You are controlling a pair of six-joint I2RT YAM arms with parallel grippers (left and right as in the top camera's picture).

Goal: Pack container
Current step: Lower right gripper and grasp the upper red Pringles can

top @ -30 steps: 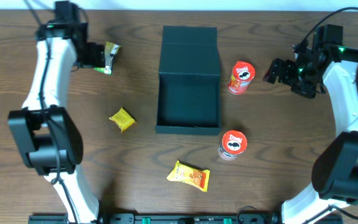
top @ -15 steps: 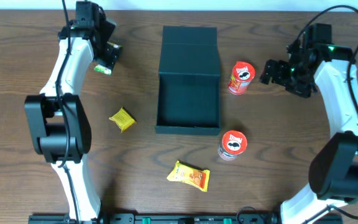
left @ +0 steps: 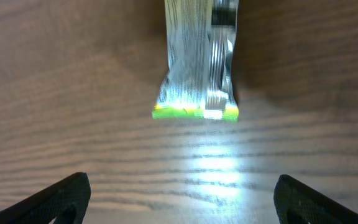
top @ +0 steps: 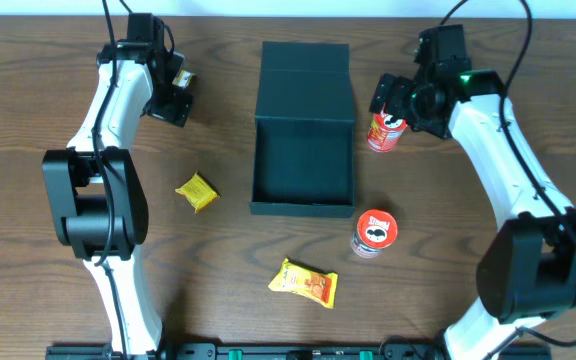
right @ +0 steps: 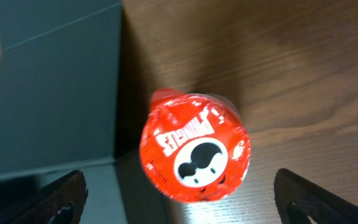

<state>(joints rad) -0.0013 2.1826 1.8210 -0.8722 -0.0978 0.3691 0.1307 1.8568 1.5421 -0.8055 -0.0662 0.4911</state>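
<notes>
At table centre in the overhead view sits the container [top: 303, 165], a dark teal box, open, with its flap lid lying flat behind it toward the far edge.

Far left, the left gripper [left: 182, 199] hangs over the table [top: 438, 280]. The left wrist view shows its fingers spread wide, one dark tip at each bottom corner with bare wood between them. A silver packet [left: 197, 68] with a green edge lies flat just ahead, untouched. Overhead, the gripper body covers most of that packet and only a sliver shows.

Right of the container, the right gripper [right: 185, 202] is above a red can [right: 194, 146]. Its jaws are wide too, with a tip at each bottom corner, both clear of the can. The right wrist view gives the can's printed lid and the container wall just beside it; whether they touch cannot be told. Overhead shows only the can's lower part under the gripper.

Seen overhead only:
- A second red can [top: 374, 232] stands upright near the container's near right corner.
- A small yellow packet [top: 196, 192] lies left of the container, apart from it.
- An orange-yellow packet [top: 303, 283] lies in front of the container, toward the near edge.
</notes>
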